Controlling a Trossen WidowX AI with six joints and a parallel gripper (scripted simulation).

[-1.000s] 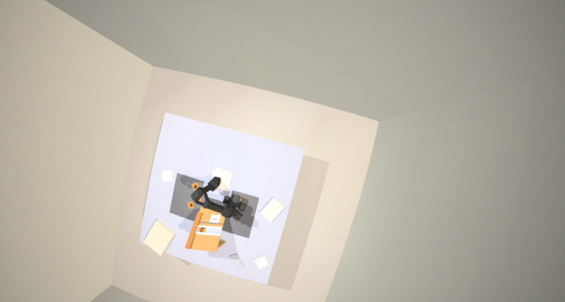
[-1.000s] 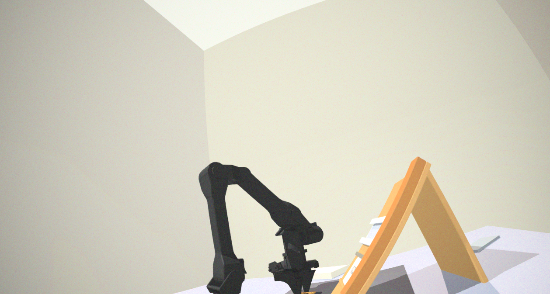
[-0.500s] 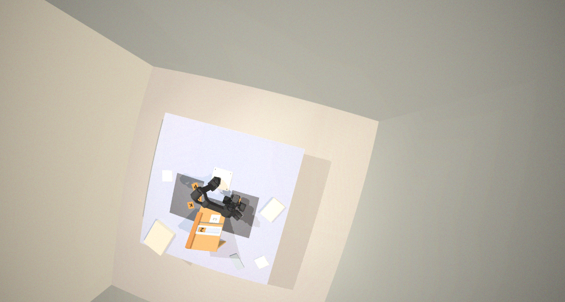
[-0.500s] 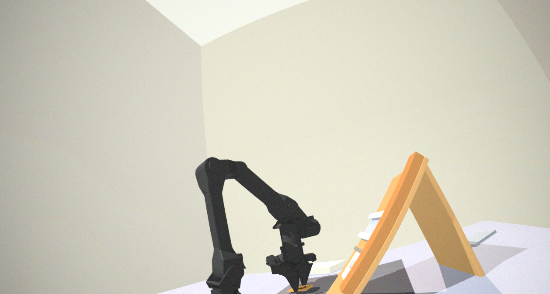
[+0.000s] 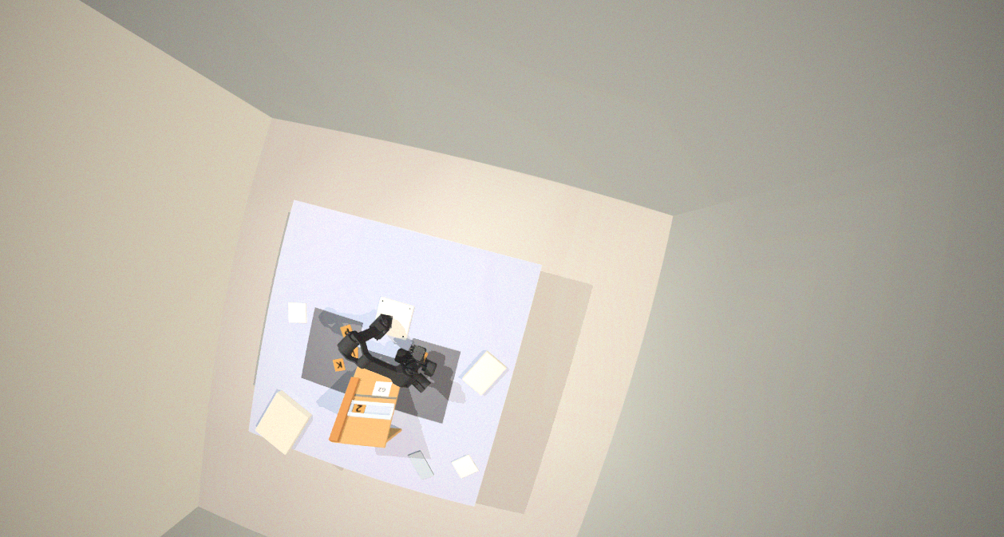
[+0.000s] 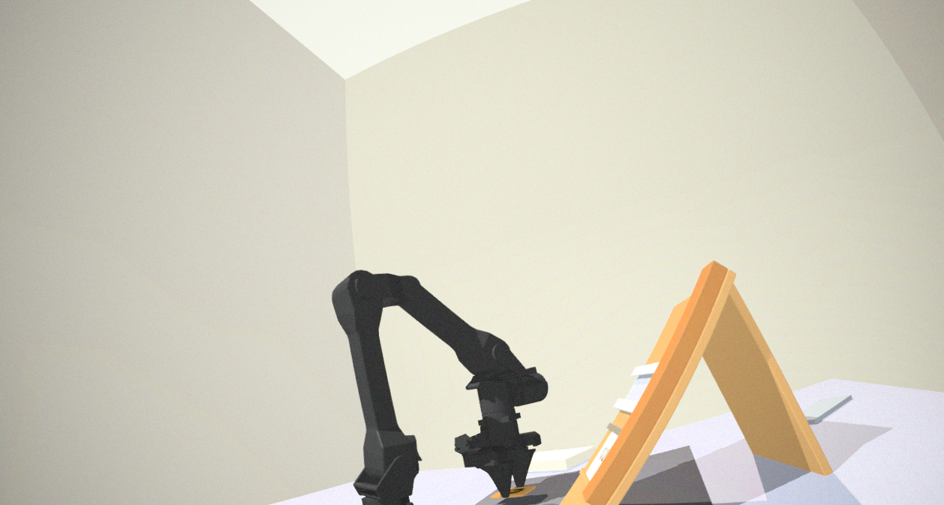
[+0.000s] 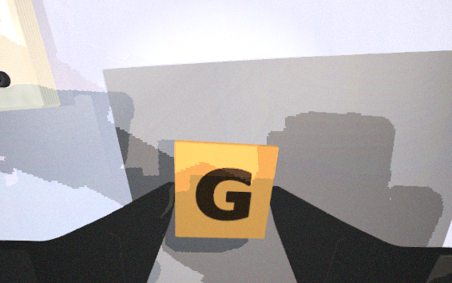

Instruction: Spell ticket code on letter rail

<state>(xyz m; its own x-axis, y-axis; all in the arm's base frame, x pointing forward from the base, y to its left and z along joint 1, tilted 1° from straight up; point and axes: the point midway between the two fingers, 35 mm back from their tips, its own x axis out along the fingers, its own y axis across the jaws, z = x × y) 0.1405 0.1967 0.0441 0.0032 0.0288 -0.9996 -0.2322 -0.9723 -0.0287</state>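
Note:
My gripper (image 6: 513,490) (image 7: 224,191) is shut on the orange G tile (image 5: 425,355) (image 6: 526,491) (image 7: 215,160), one finger on each side, low at the dark mat. The letter faces up, upright in the wrist view. The sloped orange board (image 5: 361,434) (image 6: 667,377) carries a white rail (image 5: 375,411) (image 6: 623,405) with a 2 tile (image 5: 357,408) at one end. A white ticket (image 5: 381,388) (image 6: 602,457) on the board shows small print that looks like G2. A K tile (image 5: 338,365) and a P tile (image 5: 346,330) lie on the mat; another tile (image 5: 354,352) is mostly hidden under the arm.
The dark mat (image 5: 439,400) (image 7: 335,88) extends to both sides of the arm. Cream blocks (image 5: 484,372) (image 5: 282,422) stand at right and lower left. White squares (image 5: 297,313) (image 5: 464,466) and a grey-green slab (image 5: 421,464) lie near the counter's edges. The arm's pale base plate (image 5: 404,316) is behind.

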